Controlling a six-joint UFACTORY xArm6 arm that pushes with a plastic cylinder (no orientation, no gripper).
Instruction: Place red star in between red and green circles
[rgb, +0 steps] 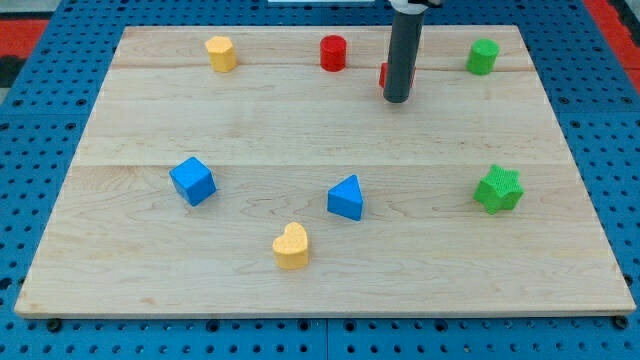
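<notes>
The red circle (333, 52) is a short red cylinder near the view's top, left of centre-right. The green circle (483, 56) is a green cylinder at the view's top right. The red star (384, 75) lies between them, mostly hidden behind my rod; only red slivers show at the rod's left and right sides. My tip (397, 99) rests on the board right in front of the red star, touching or nearly touching it.
A yellow block (221, 53) sits at the top left. A blue cube (192, 181), a blue triangle (346, 198), a yellow heart (291, 246) and a green star (498, 189) lie in the lower half of the wooden board (120, 270).
</notes>
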